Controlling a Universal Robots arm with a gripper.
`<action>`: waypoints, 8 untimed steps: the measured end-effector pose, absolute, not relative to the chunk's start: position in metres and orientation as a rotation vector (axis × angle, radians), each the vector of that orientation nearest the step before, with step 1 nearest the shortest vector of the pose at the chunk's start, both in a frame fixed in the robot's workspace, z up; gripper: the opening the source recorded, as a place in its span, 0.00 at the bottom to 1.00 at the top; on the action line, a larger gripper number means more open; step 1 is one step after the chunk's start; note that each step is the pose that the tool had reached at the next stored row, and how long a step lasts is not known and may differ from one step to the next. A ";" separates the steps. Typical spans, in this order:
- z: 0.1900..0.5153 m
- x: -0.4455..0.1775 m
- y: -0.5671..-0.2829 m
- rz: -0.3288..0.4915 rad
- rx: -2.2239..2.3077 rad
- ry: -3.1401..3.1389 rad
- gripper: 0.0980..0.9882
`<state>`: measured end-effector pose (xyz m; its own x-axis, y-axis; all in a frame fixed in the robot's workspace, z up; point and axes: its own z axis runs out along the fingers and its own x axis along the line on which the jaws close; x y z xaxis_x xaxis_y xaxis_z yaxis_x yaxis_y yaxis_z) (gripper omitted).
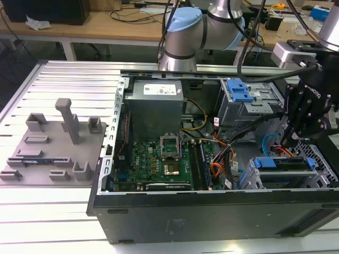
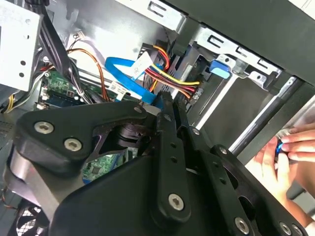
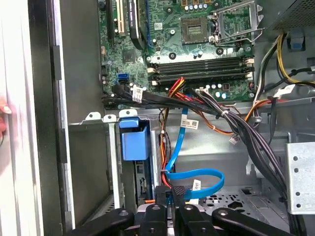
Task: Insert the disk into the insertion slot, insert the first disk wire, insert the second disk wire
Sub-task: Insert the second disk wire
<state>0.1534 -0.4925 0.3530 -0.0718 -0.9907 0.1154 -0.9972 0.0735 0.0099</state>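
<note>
Surface: ribbed metal table (image 1: 63, 74) is carrying the open computer case (image 1: 212, 211).
Room: cluttered workbench (image 1: 95, 26) is standing behind.
Disk: disk (image 1: 280, 163) is sitting in insertion slot (image 1: 318, 177).
Gripper: gripper (image 3: 171, 195) is pinching blue cable (image 3: 197, 177).

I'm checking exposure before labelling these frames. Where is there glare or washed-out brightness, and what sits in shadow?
In the exterior view, the ribbed table glares near-white in front of the computer case, whose front wall is dark. In the second wrist view, the hand and background are overexposed, while the gripper looks near-black. In the first wrist view, the motherboard is evenly lit.
</note>
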 end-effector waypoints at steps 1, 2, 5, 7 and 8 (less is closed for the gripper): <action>0.353 0.153 -0.495 0.103 2.080 -2.236 0.07; 0.352 0.152 -0.496 0.099 2.083 -2.238 0.07; 0.351 0.150 -0.499 0.089 2.097 -2.247 0.07; 0.351 0.150 -0.501 0.086 2.108 -2.254 0.07; 0.351 0.149 -0.502 0.082 2.114 -2.258 0.07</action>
